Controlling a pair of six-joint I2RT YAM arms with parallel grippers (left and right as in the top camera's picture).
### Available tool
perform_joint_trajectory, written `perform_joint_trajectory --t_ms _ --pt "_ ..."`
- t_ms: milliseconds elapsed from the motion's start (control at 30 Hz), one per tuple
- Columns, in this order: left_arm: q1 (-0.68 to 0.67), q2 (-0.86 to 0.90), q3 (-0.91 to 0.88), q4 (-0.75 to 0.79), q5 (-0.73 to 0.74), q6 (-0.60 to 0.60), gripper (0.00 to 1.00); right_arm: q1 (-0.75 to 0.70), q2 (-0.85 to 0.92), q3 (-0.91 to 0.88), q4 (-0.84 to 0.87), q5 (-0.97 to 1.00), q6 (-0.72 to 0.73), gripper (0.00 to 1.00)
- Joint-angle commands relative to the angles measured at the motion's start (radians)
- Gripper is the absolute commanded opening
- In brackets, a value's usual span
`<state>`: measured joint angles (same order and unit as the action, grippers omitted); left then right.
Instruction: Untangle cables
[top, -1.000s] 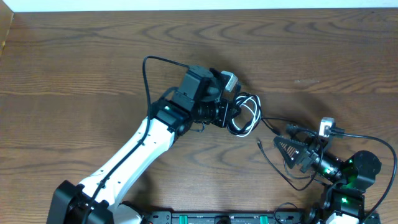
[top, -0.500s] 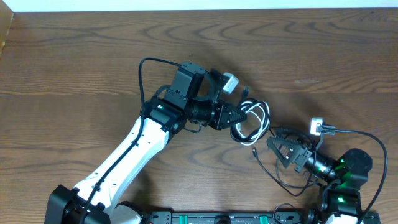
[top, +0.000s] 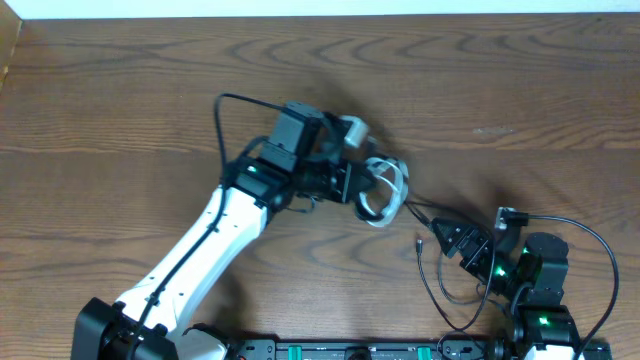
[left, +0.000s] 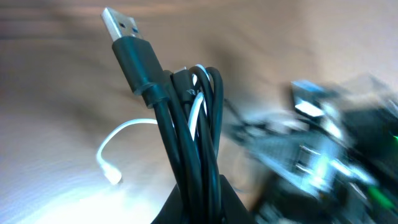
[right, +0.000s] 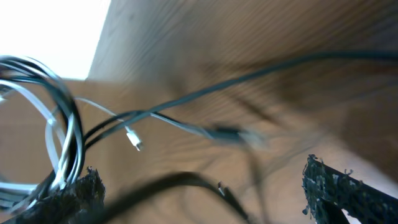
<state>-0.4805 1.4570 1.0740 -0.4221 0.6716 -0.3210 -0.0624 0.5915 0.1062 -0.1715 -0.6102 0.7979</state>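
Left gripper (top: 362, 192) is clamped tight on the bunched cables (left: 186, 143) — black and white loops held at mid-table (top: 120, 90). Loose strands run to the right gripper (top: 450, 238) — jaws spread wide, gripping nothing.

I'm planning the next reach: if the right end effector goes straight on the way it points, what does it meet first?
Most likely the black cable stretched ahead of the right end effector, white cable beside it; the bundle lies further on. Depth is unclear.
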Motion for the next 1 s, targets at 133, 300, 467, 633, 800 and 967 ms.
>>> perform_joint_trajectory --t_ms 133,300,467,633,800,967 --pt "0.267 -0.018 0.01 -0.029 -0.302 -0.209 0.08 0.004 -0.004 0.083 -0.061 0.191 -0.113 0.99" --pt "0.423 -0.018 0.01 -0.01 0.0 -0.182 0.08 0.004 -0.002 0.197 -0.227 0.312 -0.242 0.99" --pt "0.432 -0.018 0.01 -0.055 0.204 -0.09 0.08 0.005 -0.002 0.258 -0.129 0.023 -0.328 0.99" --pt "0.381 -0.018 0.01 -0.094 0.196 -0.053 0.08 0.005 -0.002 0.258 0.002 -0.195 -0.372 0.99" --pt "0.368 -0.018 0.01 -0.093 0.15 -0.053 0.08 0.005 0.011 0.257 -0.213 -0.127 -0.465 0.99" --pt "0.362 -0.018 0.01 -0.094 0.151 -0.058 0.08 0.005 0.033 0.258 -0.357 0.04 -0.438 0.99"
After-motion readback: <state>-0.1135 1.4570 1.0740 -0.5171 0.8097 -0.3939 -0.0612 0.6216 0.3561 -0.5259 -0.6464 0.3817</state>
